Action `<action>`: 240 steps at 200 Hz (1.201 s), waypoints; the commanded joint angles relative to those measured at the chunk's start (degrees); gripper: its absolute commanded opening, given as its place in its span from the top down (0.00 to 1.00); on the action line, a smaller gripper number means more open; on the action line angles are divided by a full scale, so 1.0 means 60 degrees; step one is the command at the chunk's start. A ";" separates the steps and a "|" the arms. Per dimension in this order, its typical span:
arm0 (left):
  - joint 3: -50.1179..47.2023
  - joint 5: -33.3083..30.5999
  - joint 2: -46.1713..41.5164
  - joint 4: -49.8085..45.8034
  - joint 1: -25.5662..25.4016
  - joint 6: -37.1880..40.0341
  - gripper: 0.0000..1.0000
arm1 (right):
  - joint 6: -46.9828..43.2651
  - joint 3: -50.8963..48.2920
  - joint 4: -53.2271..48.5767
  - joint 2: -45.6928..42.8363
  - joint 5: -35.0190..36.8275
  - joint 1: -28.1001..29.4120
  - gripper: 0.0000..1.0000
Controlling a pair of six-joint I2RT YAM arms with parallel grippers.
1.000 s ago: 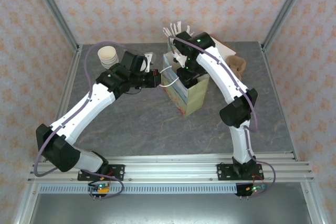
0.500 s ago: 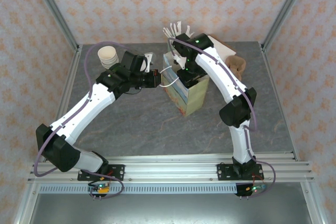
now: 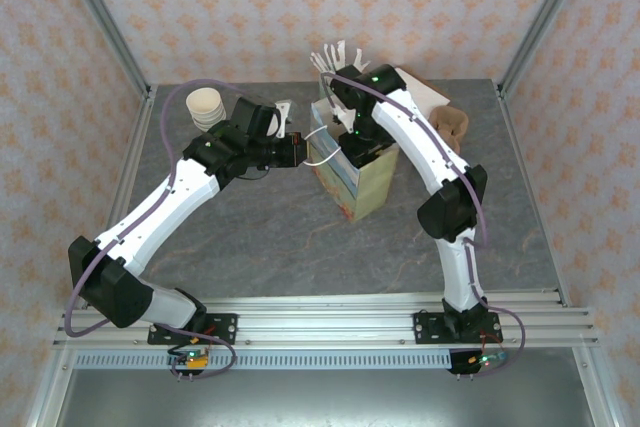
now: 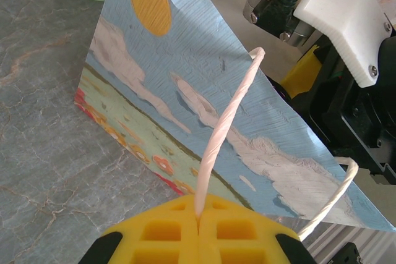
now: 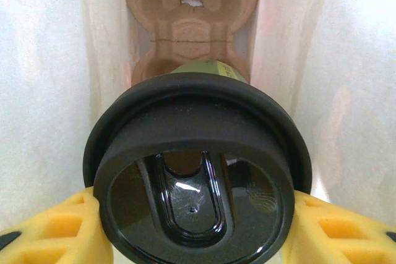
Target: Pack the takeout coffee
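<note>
The coffee cup (image 5: 195, 171), black lid on, hangs inside the paper bag (image 4: 185, 91), gripped on both sides by the yellow pads of the right gripper (image 5: 197, 227). It sits above a brown cardboard cup tray (image 5: 189, 23) lying on the bag's floor. The left gripper (image 4: 198, 214) is clamped tight on one white twisted handle (image 4: 216, 140), pulling that side of the bag open.

The likeliest trouble is in the landing. If the cup comes down off the tray's hollow, it could settle tilted, tip against the bag's wall and leak at the lid. Letting go too high above the tray risks the same. A harder tug on the handle could tear it or drag the bag out from under the cup. The right arm could also catch the bag's rim and lift the bag with it as it comes out.

The bag stands on a grey marbled table (image 3: 260, 237), with a stack of lidless cream-white cups (image 3: 207, 105) well to its left. Peach patterned walls (image 3: 250, 7) and metal frame posts (image 3: 100, 17) close in behind the bag.
</note>
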 commanded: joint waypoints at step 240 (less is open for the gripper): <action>0.0057 -0.0141 -0.0208 -0.0239 -0.0066 0.0071 1.00 | -0.0068 -0.0982 0.0506 0.0151 -0.0419 -0.0167 0.57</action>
